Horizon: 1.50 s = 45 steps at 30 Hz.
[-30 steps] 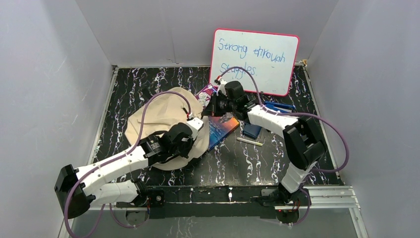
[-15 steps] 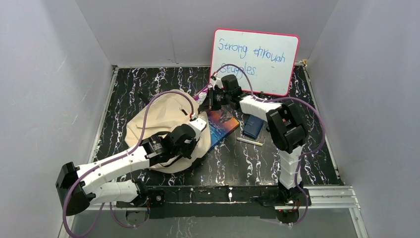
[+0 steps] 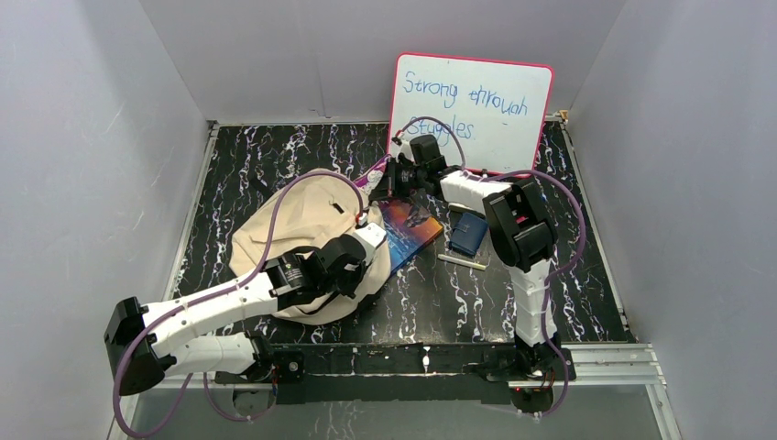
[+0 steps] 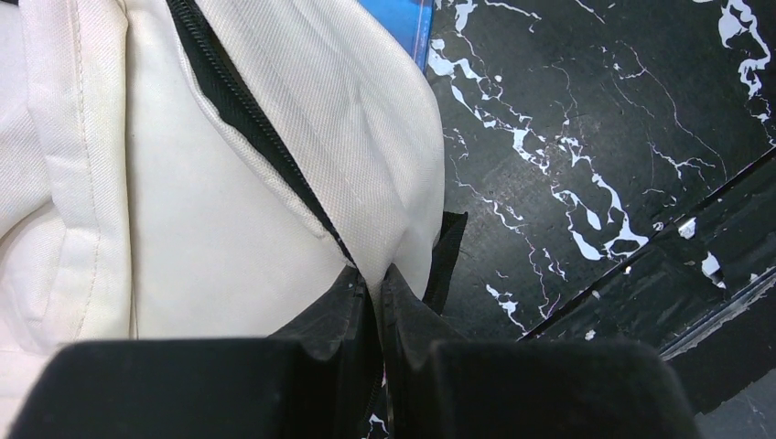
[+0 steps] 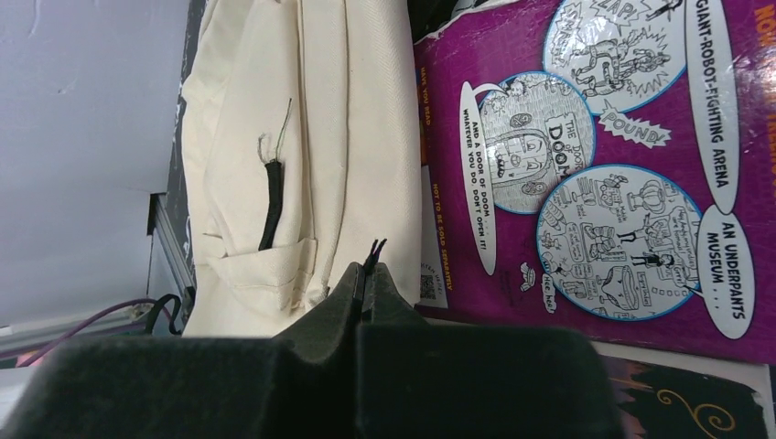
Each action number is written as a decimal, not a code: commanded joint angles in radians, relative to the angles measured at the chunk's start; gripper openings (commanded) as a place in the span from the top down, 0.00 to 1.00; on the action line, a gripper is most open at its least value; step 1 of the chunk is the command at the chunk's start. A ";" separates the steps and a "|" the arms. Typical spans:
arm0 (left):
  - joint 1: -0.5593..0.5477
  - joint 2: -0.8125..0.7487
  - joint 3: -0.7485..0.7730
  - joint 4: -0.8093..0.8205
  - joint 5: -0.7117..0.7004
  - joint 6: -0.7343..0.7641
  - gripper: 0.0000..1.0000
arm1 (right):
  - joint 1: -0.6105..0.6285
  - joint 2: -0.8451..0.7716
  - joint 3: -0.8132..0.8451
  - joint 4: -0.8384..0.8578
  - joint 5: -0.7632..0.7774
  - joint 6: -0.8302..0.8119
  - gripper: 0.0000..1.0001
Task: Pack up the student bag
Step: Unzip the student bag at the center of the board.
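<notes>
Left gripper [image 4: 377,282] of mine clamped the student bag [image 4: 229,219] canvas by its zipper [image 4: 247,119]. Right gripper [image 5: 367,273] sat pinched closed beside a purple book [image 5: 622,165].

Bag [image 3: 302,215] is showing cream with a black zipper [image 4: 252,119]. Table [image 3: 266,156] is gleaming black with white marble veins. Book [image 5: 604,183] is flashing purple with black-and-white cartoon bubbles. Whiteboard [image 3: 472,110] is sporting a pink frame and blue writing.

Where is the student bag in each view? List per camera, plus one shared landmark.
Top external: student bag left of centre.
Left wrist: fills the left half.
Right wrist: left of centre, beside purple book.
Landmark: blue book by the bag, top and left wrist.
</notes>
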 commanded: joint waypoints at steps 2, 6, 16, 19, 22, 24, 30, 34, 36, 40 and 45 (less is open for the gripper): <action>-0.040 -0.029 0.040 -0.083 0.108 -0.037 1.00 | -0.087 -0.068 0.025 0.133 0.208 -0.062 1.00; -0.042 -0.033 0.040 -0.088 0.114 -0.034 1.00 | -0.107 -0.059 0.027 0.162 0.172 -0.061 1.00; -0.042 -0.061 0.039 -0.077 0.115 -0.056 1.00 | -0.111 0.066 0.151 0.267 0.030 -0.065 1.00; -0.042 -0.082 0.019 -0.062 0.079 -0.081 1.00 | -0.112 0.093 0.181 0.272 0.002 -0.072 1.00; -0.042 -0.073 0.015 -0.051 -0.028 -0.131 1.00 | -0.114 0.079 0.177 0.244 0.016 -0.086 0.80; -0.042 -0.063 0.019 -0.031 -0.082 -0.153 1.00 | -0.113 0.039 0.145 0.213 0.053 -0.099 0.62; -0.031 -0.038 0.025 0.083 -0.148 -0.136 1.00 | -0.114 -0.219 -0.078 0.142 0.267 -0.124 0.38; 0.029 0.028 0.085 0.136 -0.098 -0.082 1.00 | -0.116 -0.400 -0.268 0.117 0.344 -0.126 0.35; 0.057 0.068 0.123 0.162 -0.057 -0.057 1.00 | -0.117 -0.477 -0.345 0.107 0.345 -0.127 0.35; 0.090 0.162 0.193 0.221 0.047 -0.030 1.00 | -0.116 -0.637 -0.480 0.073 0.363 -0.119 0.33; 0.116 0.304 0.253 0.319 0.173 -0.032 1.00 | -0.116 -0.785 -0.626 0.035 0.365 -0.085 0.31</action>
